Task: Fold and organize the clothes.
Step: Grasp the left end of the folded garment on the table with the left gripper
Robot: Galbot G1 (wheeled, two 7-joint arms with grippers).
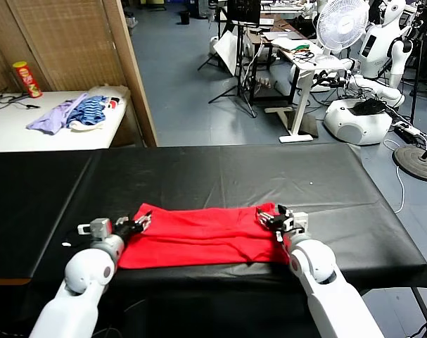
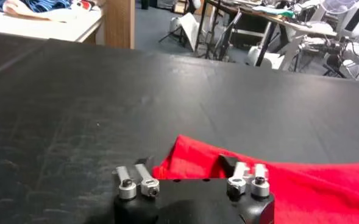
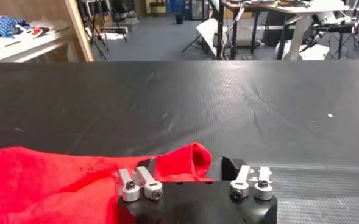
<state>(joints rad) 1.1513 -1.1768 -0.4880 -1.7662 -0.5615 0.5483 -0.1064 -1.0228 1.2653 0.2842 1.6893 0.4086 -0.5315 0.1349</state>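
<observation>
The red shirt (image 1: 199,236) lies flattened in a band across the near middle of the black bench (image 1: 220,176). The left gripper (image 1: 137,225) sits low at its far-left corner and the right gripper (image 1: 275,218) at its far-right corner, jaws part-closed around cloth, likely to lift both together. Firm grip: cannot tell.

Black-covered table (image 1: 220,176); blue-grey floor (image 1: 192,84); white side table (image 1: 30,130); white fan (image 1: 342,24).

Robotics lab: parked white robots (image 1: 382,42) at back, desks (image 1: 283,39) with gear, fan (image 1: 342,24), black-covered work table (image 1: 220,176).
</observation>
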